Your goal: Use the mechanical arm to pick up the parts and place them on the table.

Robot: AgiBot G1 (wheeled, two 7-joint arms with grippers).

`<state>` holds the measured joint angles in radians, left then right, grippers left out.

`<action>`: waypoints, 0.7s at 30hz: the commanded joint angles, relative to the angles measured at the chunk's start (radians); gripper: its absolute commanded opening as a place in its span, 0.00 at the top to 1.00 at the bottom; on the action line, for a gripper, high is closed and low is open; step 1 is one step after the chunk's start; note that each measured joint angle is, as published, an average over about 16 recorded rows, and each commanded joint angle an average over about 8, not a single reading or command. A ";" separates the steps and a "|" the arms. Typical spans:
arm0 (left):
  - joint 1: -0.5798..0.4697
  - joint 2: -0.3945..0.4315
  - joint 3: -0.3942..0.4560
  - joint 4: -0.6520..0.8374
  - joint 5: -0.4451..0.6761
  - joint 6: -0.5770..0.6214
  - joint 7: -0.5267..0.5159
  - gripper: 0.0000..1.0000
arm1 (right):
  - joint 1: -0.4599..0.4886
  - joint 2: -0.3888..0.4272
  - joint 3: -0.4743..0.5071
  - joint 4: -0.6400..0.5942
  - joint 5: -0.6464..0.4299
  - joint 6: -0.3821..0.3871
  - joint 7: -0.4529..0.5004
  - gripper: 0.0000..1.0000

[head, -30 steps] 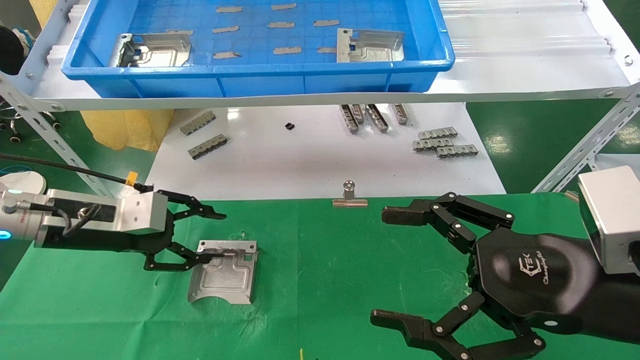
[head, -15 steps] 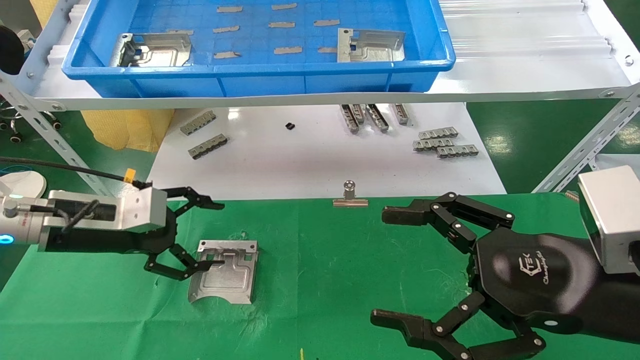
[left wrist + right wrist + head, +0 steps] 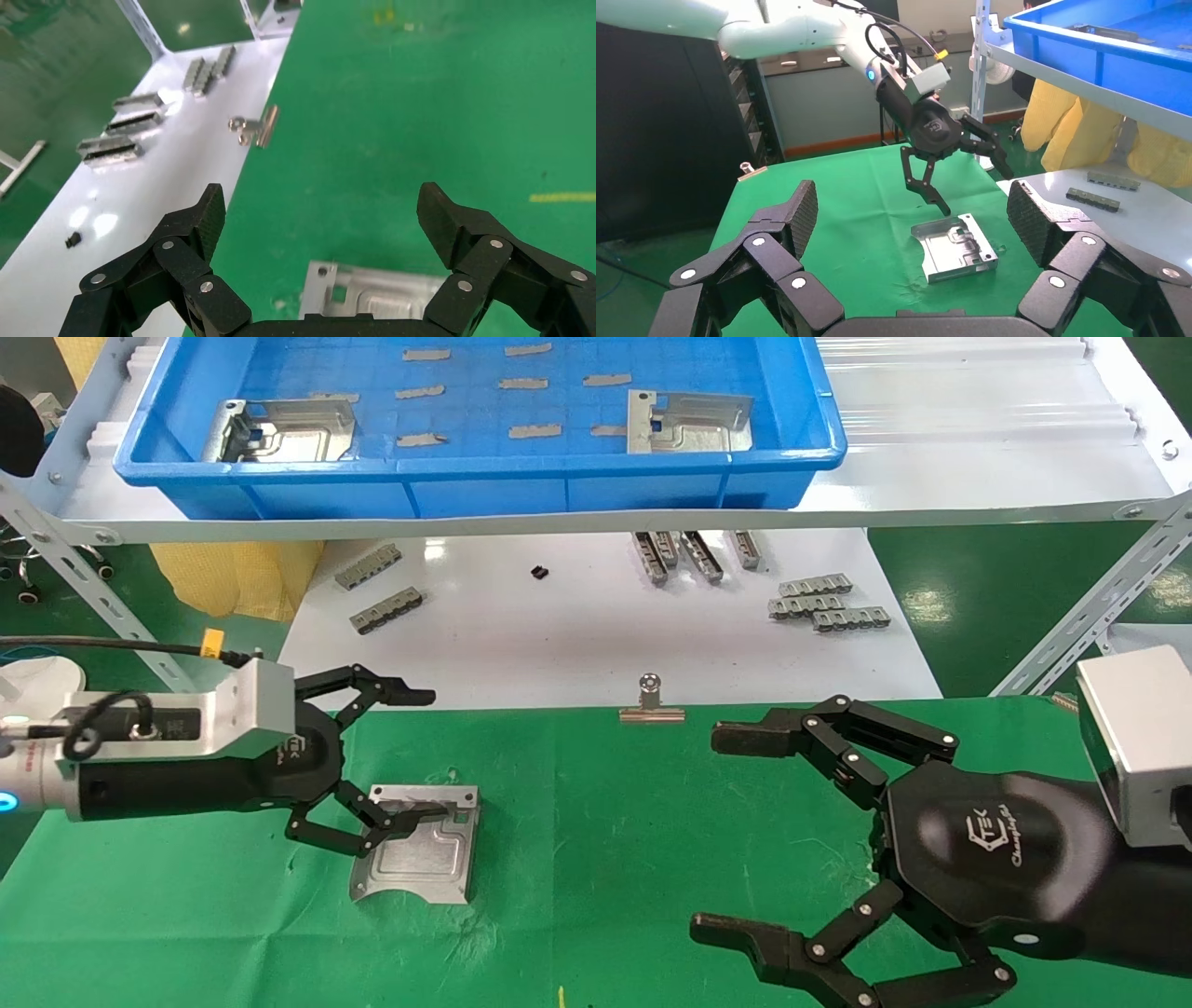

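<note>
- Two stamped metal parts sit in the blue bin [image 3: 140,449] on the white shelf [image 3: 978,458]: one part at the bin's left end [image 3: 284,432], one toward its right end [image 3: 687,423]. Thin grey strips [image 3: 521,384] are scattered on the bin floor between them.
- Third part [image 3: 416,845] lies flat on the green worktop [image 3: 605,859], curved edge toward the robot. Also seen in the right wrist view [image 3: 954,247].
- Left tool [image 3: 396,756] hangs just above that part's left side, fingers spread wide and holding nothing. Lower fingertip [image 3: 430,810] overlaps the plate in the head view; right wrist view shows it clear of the metal. Upper finger reaches over the edge of the white tabletop [image 3: 577,635].
- Left wrist view: only the far strip of the part [image 3: 372,298] shows, rest hidden behind the tool's linkage.
- Right tool [image 3: 726,831] parked over the right side of the green worktop, fingers fully spread, holding nothing. Its wrist is cut off at the frame edge.
- White "TEK" logo readable on the right tool body; smaller script line beside it is not legible. Partial logo shows on the left tool body.
- White tabletop: grey toothed strips [image 3: 829,603] in small groups, plus a small black item [image 3: 538,573], too small to identify.
- Metal binder clip [image 3: 652,702] sits on the far edge of the green cloth.
</note>
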<state>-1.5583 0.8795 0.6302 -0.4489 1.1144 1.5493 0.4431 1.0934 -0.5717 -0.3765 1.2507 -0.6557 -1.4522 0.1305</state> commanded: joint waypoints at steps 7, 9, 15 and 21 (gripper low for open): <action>0.099 -0.055 -0.072 -0.171 -0.079 -0.011 -0.129 0.00 | 0.000 0.000 0.000 0.000 0.000 0.000 0.000 0.00; 0.124 -0.069 -0.090 -0.213 -0.098 -0.014 -0.161 0.00 | 0.000 0.000 0.000 0.000 0.000 0.000 0.000 0.00; 0.198 -0.110 -0.143 -0.341 -0.157 -0.022 -0.258 0.00 | 0.000 0.000 0.000 0.000 0.000 0.000 0.000 0.00; 0.272 -0.151 -0.197 -0.469 -0.215 -0.030 -0.354 0.00 | 0.000 0.000 0.000 0.000 0.000 0.000 0.000 0.00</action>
<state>-1.2864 0.7287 0.4332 -0.9183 0.8987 1.5192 0.0887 1.0934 -0.5716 -0.3766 1.2507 -0.6556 -1.4522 0.1305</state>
